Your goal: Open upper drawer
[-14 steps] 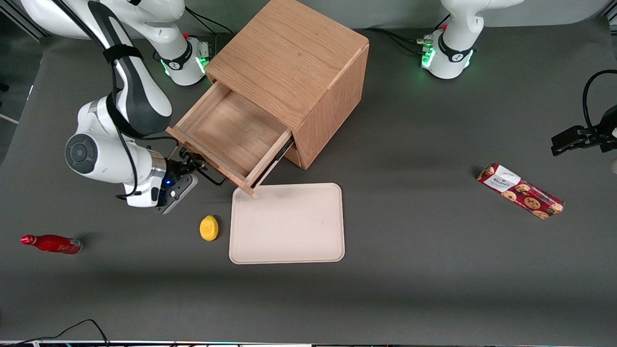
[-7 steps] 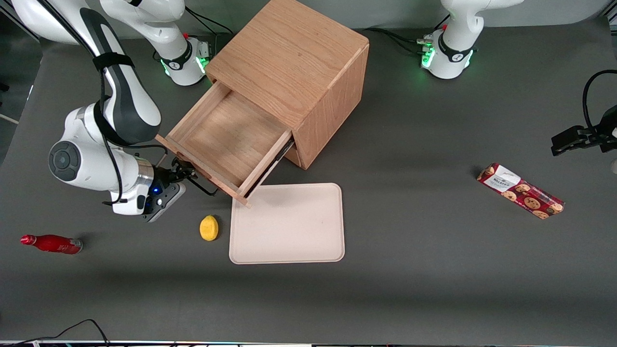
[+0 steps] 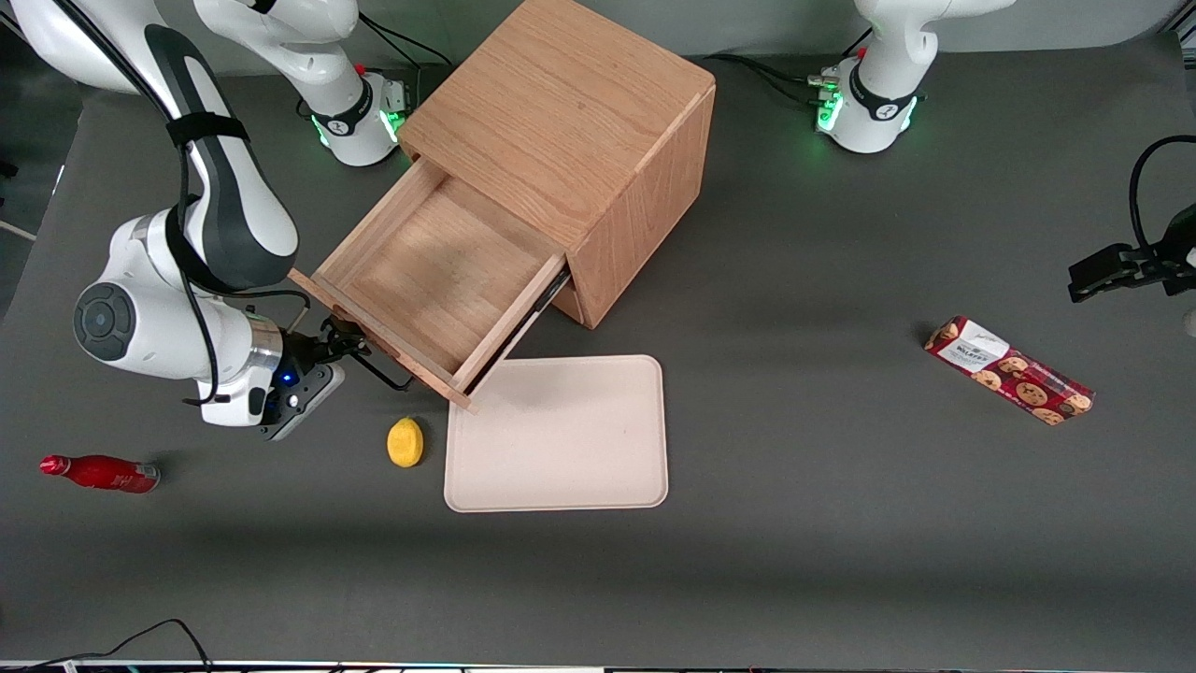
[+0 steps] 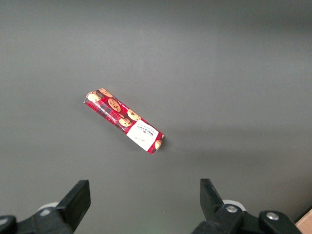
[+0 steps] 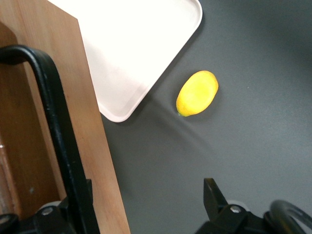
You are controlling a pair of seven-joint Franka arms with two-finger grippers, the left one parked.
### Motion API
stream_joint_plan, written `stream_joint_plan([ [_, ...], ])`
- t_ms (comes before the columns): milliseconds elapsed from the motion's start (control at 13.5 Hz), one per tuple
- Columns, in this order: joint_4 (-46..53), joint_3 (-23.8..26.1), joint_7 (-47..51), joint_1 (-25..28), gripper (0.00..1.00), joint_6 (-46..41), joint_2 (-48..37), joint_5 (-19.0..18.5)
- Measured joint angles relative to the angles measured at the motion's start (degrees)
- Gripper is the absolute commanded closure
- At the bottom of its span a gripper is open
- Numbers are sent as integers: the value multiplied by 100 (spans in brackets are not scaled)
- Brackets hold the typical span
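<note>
Here the light-oak upper drawer (image 3: 434, 280) sticks far out of the cube-shaped wooden cabinet (image 3: 570, 131), showing its smooth, plain wooden inside. Only the right wrist view shows the thin black bar handle (image 5: 58, 131) up close, with the gripper (image 5: 141, 204) open, fingers spread around it. A bumpy yellow lemon (image 3: 405, 442) and a flat cream tray (image 3: 557, 435) lie near the drawer.
</note>
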Motion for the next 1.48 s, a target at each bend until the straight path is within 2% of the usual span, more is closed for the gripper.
stream_joint_plan([
  [370,27,0,0,0,0,-61,1,0],
  [1111,991,-20,71,-22,0,-1329,-49,-5],
  [1333,1118,-311,431,-5,0,-1470,-383,-76],
  [1481,1135,-569,902,54,0,-1551,-711,-370],
])
